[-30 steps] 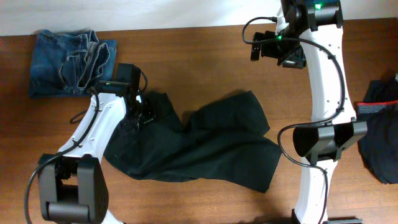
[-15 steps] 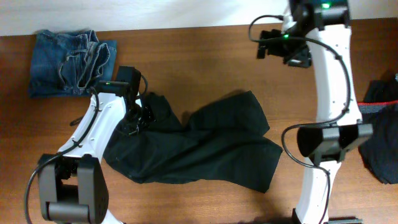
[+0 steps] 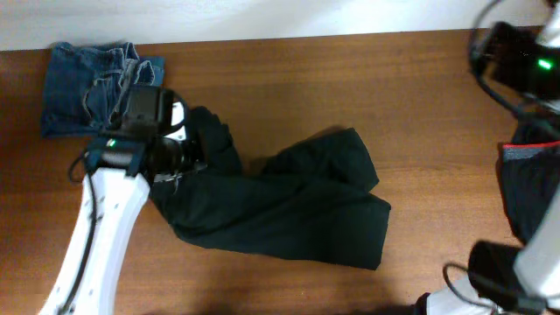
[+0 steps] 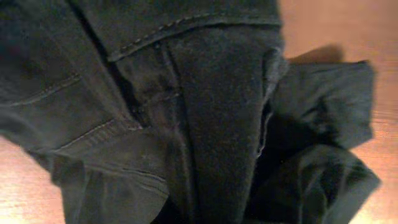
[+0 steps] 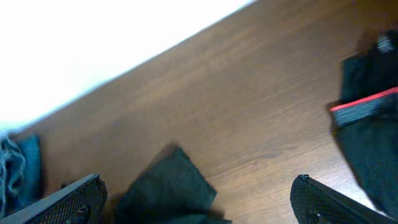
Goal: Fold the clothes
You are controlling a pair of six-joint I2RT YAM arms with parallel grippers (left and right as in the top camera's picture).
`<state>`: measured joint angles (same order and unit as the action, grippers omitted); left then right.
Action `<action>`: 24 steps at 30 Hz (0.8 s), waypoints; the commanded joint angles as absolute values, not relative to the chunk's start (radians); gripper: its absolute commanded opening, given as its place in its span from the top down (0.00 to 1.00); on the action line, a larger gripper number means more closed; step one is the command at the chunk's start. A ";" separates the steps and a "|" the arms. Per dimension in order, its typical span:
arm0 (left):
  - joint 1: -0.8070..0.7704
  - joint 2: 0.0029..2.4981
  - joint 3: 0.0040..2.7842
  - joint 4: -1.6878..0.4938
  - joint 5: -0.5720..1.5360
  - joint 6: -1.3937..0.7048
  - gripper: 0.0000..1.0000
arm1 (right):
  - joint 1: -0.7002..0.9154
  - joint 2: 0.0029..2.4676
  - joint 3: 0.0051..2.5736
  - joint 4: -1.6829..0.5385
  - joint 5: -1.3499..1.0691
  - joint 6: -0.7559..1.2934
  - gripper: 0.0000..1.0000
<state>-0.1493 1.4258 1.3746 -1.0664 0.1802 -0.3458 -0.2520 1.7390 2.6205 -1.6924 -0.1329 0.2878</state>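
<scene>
The black trousers [image 3: 289, 210] lie crumpled across the middle of the brown table [image 3: 350, 79]. Their waist end is bunched up at the left. My left gripper [image 3: 184, 157] sits on that waist end, shut on the fabric. In the left wrist view black cloth [image 4: 205, 112] with seams fills the frame and hides the fingers. The blue jeans [image 3: 92, 87] lie in a heap at the back left. A dark garment with a red-grey band [image 3: 529, 184] lies at the right edge. My right gripper [image 5: 198, 186] hangs high at the back right, open and empty, near the banded garment.
The white wall [image 5: 93, 43] runs along the table's far edge. The right arm's white links [image 3: 534, 262] stand along the right side, over the banded garment. Bare wood shows between the trousers and that garment.
My left gripper has shut on the trousers' waist and lifted it up. The right arm has swung away to the right edge of the table.
</scene>
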 commanded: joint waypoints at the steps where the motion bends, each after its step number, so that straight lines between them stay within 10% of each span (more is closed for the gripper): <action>1: -0.149 1.338 1.401 -1.044 0.198 -0.292 0.99 | -0.297 1.657 2.617 -1.699 -0.135 0.285 0.01; 24: -0.422 1.290 1.402 -0.685 0.260 -0.073 0.99 | -0.300 1.539 2.544 -1.699 -0.308 0.179 0.01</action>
